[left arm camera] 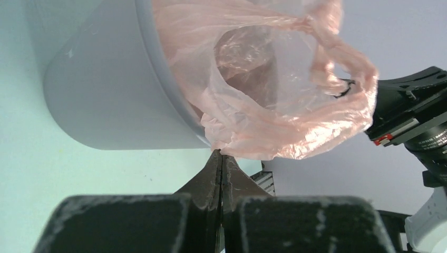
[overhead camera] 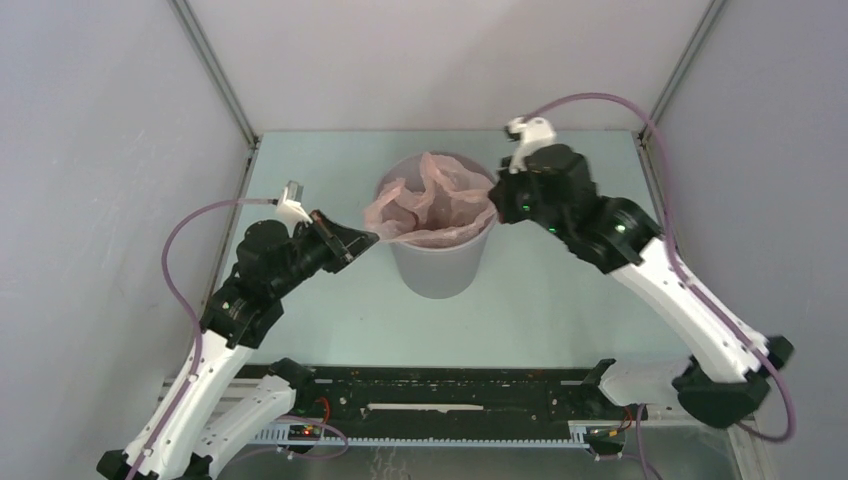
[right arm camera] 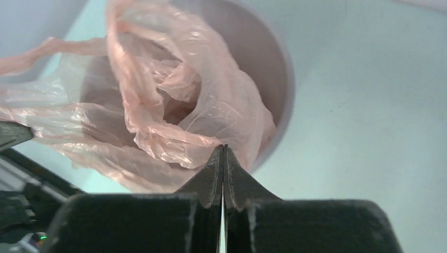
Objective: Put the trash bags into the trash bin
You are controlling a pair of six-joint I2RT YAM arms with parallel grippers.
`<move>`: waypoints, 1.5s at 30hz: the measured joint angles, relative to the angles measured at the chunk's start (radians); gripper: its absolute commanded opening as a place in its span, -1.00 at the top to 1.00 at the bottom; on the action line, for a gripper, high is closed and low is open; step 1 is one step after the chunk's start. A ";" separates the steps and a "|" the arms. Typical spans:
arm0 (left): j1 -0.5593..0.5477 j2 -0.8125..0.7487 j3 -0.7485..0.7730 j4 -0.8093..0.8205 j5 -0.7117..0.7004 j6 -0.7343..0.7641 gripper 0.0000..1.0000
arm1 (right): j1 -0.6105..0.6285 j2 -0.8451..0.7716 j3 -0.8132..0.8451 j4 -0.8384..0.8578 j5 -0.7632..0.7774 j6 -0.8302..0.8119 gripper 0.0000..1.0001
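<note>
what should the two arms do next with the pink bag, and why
The left pincer and right pincer are each shut on the pink bag at opposite sides of the grey bin, and the bag's middle sags inside. So probably draw both slightly apart and down, folding the bag's edge over the rim.

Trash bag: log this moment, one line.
trash bag: middle in trash bin, edges over rim | left gripper: shut on bag | right gripper: shut on bag

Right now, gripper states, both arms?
Left gripper: shut on the pink bag, beside the bin.
Right gripper: shut on the same bag.
</note>
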 measured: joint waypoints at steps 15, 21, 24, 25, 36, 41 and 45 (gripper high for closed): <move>0.022 -0.019 -0.086 -0.064 0.047 0.008 1.00 | -0.171 -0.240 -0.354 0.100 -0.333 0.345 1.00; 0.046 -0.013 -0.098 -0.087 0.067 0.008 1.00 | -0.186 -0.279 -0.388 0.085 -0.322 0.381 1.00; 0.059 0.002 -0.098 -0.089 0.078 0.008 0.99 | -0.205 -0.307 -0.404 0.085 -0.294 0.393 1.00; 0.066 0.011 -0.098 -0.089 0.084 0.008 1.00 | -0.215 -0.318 -0.417 0.088 -0.291 0.396 1.00; 0.139 0.171 -0.118 -0.010 0.163 -0.002 1.00 | -0.439 -0.259 -0.564 0.207 -0.512 0.467 0.94; 0.160 0.193 -0.126 -0.002 0.181 0.006 0.45 | -0.480 -0.217 -0.583 0.256 -0.614 0.475 0.61; 0.164 0.188 -0.119 -0.061 0.171 0.062 -0.15 | -0.485 -0.218 -0.581 0.262 -0.653 0.451 0.33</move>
